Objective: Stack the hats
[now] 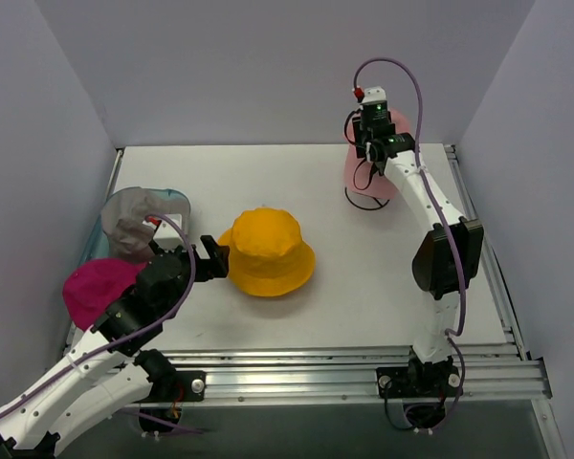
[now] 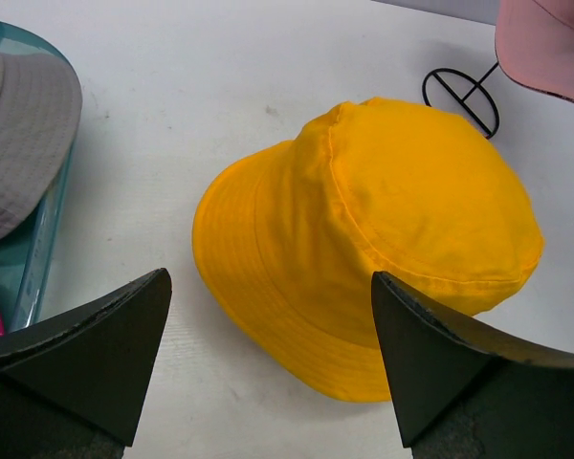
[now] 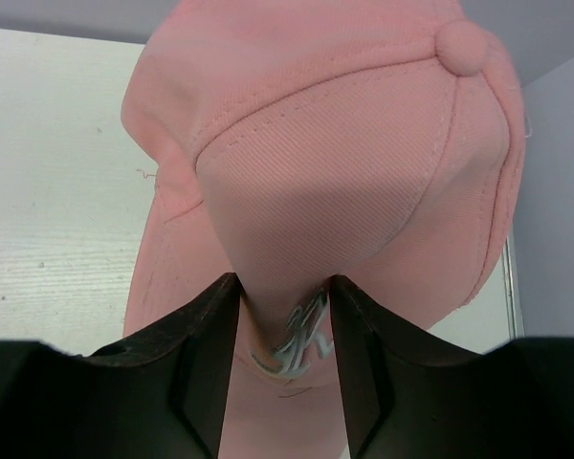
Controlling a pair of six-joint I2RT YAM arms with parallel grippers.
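Right gripper [image 3: 285,296], jaws narrowly parted, pinches a fold of the light pink fabric baseball cap [image 3: 344,143], which sits above a black wire stand [image 1: 364,199] at the far right of the white table [image 1: 268,177]. Left gripper [image 2: 270,277] gapes wide, holding nothing, just beside the yellow fabric bucket hat [image 2: 392,220] at mid-table. At left, a grey fabric bucket hat [image 1: 132,220] lies on a translucent teal plastic tray [image 1: 177,199], with a magenta fabric baseball cap [image 1: 94,287] nearer the arms. Pale walls [image 1: 268,67] enclose three sides.

robotics lab test cell: white tabletop [image 1: 268,182], plain enclosing walls [image 1: 268,67], aluminium frame [image 1: 297,378] in front
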